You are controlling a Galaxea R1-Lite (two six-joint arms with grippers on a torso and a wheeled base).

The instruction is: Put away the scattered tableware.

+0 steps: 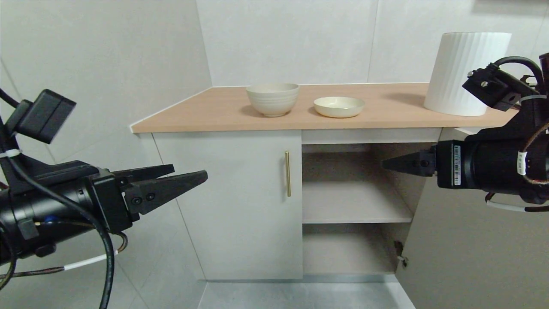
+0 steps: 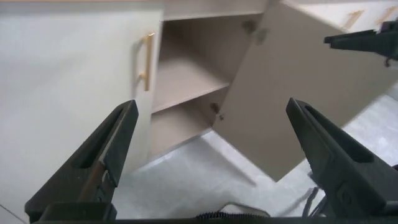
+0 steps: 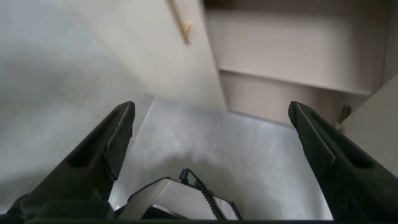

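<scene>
Counter edge: the wooden counter (image 1: 386,118) ends in a straight front lip above the cabinet. Its left corner sits by the tiled wall, and its back edge runs along the wall.
Bowl: a cream ribbed bowl (image 1: 272,99) stands upright on the counter, left of centre and set back from the front lip.
Dish: a shallow cream dish (image 1: 339,106) lies just beside the bowl on its right, apart from it and nearer the lip.
White vessel: a tall ribbed white vessel (image 1: 467,73) stands at the counter's right end, well apart from the dish.
Left door: the left door (image 1: 231,201) is shut, with a slim brass handle (image 1: 287,174) upright near its right edge.
Right door: the right door (image 1: 450,249) is swung out toward the robot, hinged at the cabinet's right wall.
Opening: the gap lies between the shut door's edge and the swung door. One shelf (image 1: 351,201) splits it into an upper and a lower compartment.
Floor: grey floor (image 1: 300,296) lies in front of the cabinet.
Left end effector (image 1: 190,171): released, fingers spread wide in the air. It hangs left of the shut door, below counter height, pointing toward the cabinet.
Right end effector (image 1: 388,164): released, fingers spread wide in its wrist view (image 3: 208,118). Its tips are level with the upper compartment, at the right side of the opening.
</scene>
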